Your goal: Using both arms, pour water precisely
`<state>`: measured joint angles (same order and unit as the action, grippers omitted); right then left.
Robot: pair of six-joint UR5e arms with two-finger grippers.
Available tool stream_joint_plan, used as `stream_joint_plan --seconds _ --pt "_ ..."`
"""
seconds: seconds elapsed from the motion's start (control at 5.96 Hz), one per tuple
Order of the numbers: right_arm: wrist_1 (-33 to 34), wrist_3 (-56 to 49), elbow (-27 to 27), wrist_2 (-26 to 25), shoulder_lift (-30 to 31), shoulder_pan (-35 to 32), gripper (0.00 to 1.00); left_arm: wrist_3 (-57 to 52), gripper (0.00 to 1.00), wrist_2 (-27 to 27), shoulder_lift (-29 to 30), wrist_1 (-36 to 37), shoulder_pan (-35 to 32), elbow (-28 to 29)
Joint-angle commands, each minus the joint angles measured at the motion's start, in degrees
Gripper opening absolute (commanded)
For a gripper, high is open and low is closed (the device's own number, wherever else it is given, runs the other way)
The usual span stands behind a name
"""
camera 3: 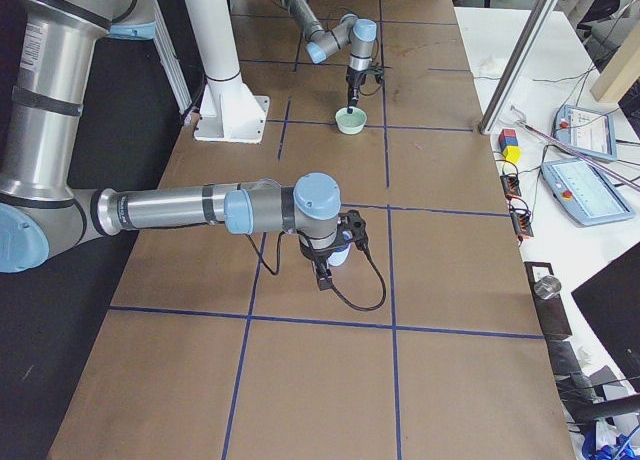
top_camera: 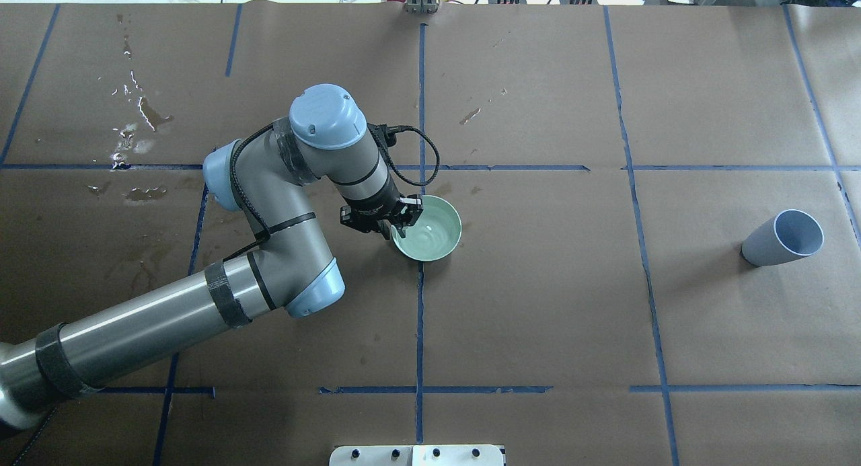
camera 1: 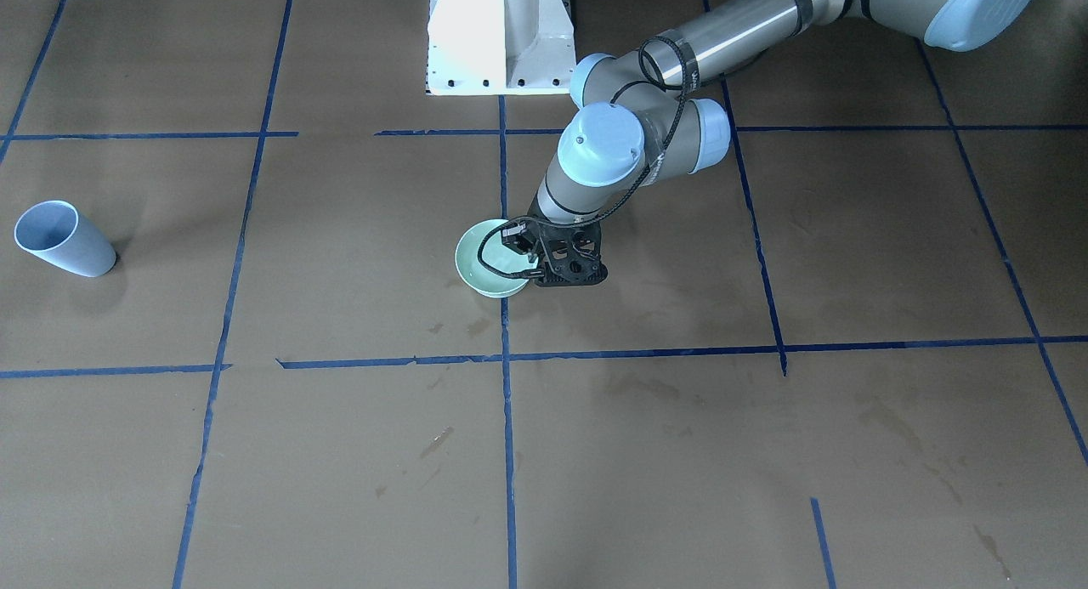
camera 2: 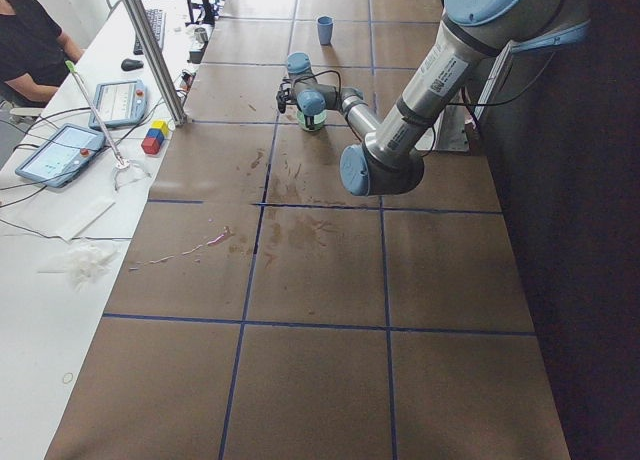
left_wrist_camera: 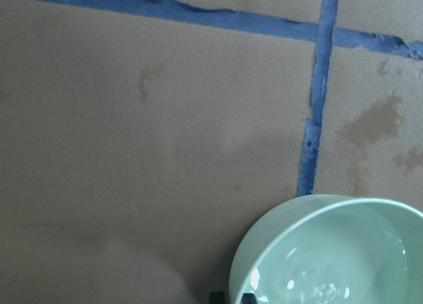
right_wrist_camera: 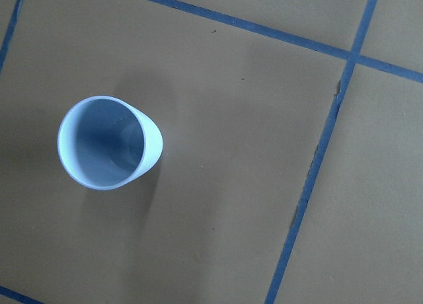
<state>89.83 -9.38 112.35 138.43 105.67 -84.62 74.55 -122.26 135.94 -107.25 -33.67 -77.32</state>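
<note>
Brown paper table point(top_camera: 538, 298), blue tape lines point(top_camera: 420, 318), wet patches point(top_camera: 138, 120) far left, white pedestal point(camera 1: 500, 36) at the robot's edge. Green bowl point(top_camera: 440, 249) sits near centre on a tape line, open table all round. Water point(top_camera: 430, 234) in the bowl is clear, shallow, rippled, with glints. Left gripper point(top_camera: 398, 218) is letting go of the bowl's rim, jaws narrow. Blue cup point(top_camera: 783, 239) sits well apart. Right gripper point(camera 3: 335, 252) hangs over the cup; it's fully open.
</note>
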Motion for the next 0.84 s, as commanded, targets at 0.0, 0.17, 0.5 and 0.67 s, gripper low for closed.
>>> stream_joint_plan --seconds 0.0,0.17,0.5,0.67 --pt "-2.7 3.5 0.1 3.1 0.2 0.9 1.00 0.2 0.90 -0.1 -0.1 0.1 -0.4 -1.2" --pt "-8.4 6.4 0.1 3.1 1.5 2.6 1.00 0.3 0.91 -0.3 -1.3 0.5 -0.6 -3.9" --pt "-31.9 26.3 -0.1 -1.4 7.5 10.9 1.00 0.3 0.93 -0.3 -5.2 0.7 -0.7 -9.1" --pt "-37.2 33.2 -0.2 -2.6 9.2 13.4 1.00 0.4 0.96 -0.2 -7.5 0.7 -0.9 -11.9"
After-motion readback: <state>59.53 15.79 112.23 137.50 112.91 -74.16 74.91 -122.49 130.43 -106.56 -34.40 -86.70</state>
